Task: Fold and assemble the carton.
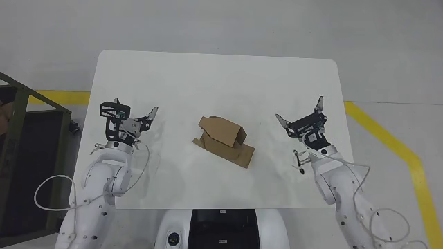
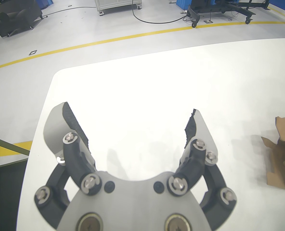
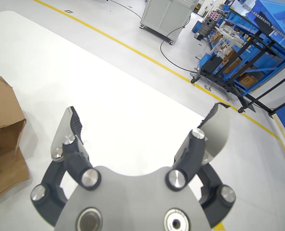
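The left claw (image 1: 136,107) is spread wide, its two ribbed fingers (image 2: 76,128) far apart with nothing between them and nothing touching them. It sits over the white surface (image 1: 208,83), well apart from the carton (image 1: 223,138), on the carton's left side. The right claw (image 1: 300,111) is just as wide, holds nothing, and sits well apart from the carton on its right side, at about the same remove as the left one.

The count: two claws, one carton, one surface. The carton is brown cardboard and lies on the surface between the two claws. It is only partly raised: one crumpled, box-like part stands up, while a flat panel lies on the surface on the side towards the right claw. From the left wrist the carton (image 2: 281,159) shows ragged upright flaps; from the right wrist the carton (image 3: 3,131) shows a sloping brown wall.
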